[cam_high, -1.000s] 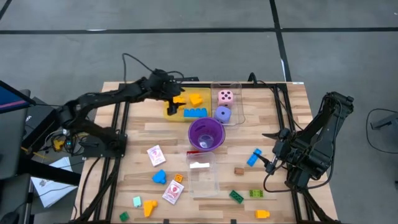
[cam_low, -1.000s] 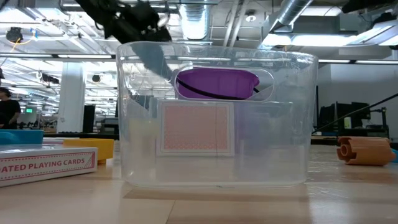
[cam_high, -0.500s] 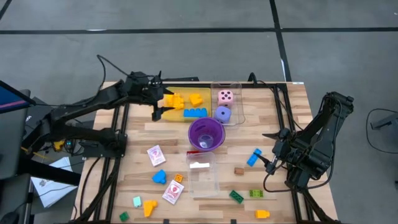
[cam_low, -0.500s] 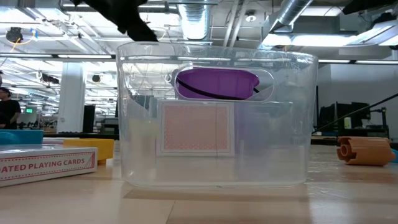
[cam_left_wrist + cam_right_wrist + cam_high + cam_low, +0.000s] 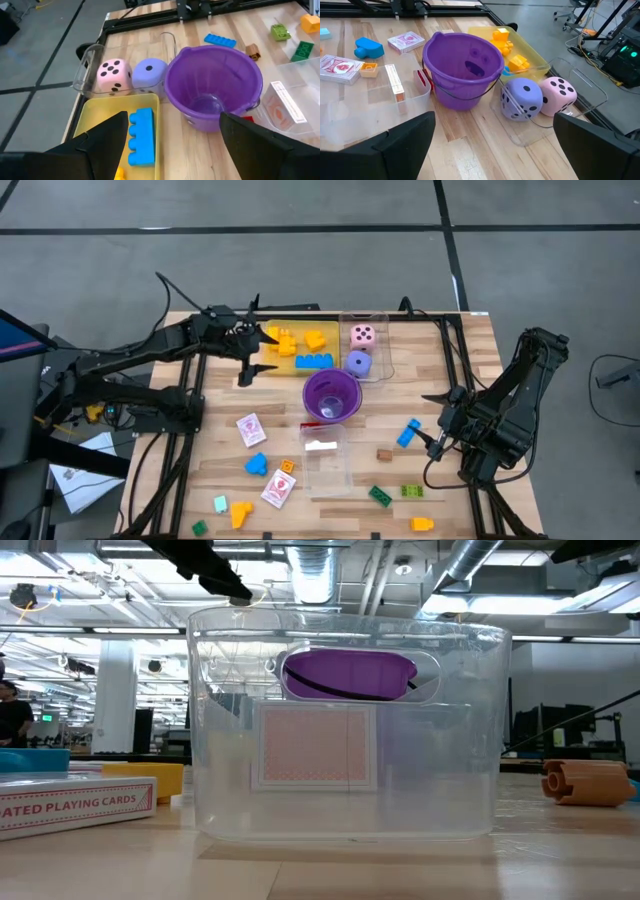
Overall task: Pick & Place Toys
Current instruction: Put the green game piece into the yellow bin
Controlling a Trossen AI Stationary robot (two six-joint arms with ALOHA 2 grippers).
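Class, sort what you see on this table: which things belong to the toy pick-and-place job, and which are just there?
Belonging to the job:
- blue brick
- pink die
- purple die
- card packs
- scattered bricks

Just there:
- purple cup
- yellow tray
- clear trays

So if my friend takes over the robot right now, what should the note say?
Left gripper: open, empty, just left of the yellow tray.
Right gripper: open, empty, parked at the table's right edge.
Done: yellow bricks and a blue brick lie in the yellow tray; pink die and purple die sit in the clear tray beside it; one card pack is in the clear bin.
Left: card packs, blue, green, yellow and orange bricks scattered on the near half of the table, including a blue brick by the right gripper.
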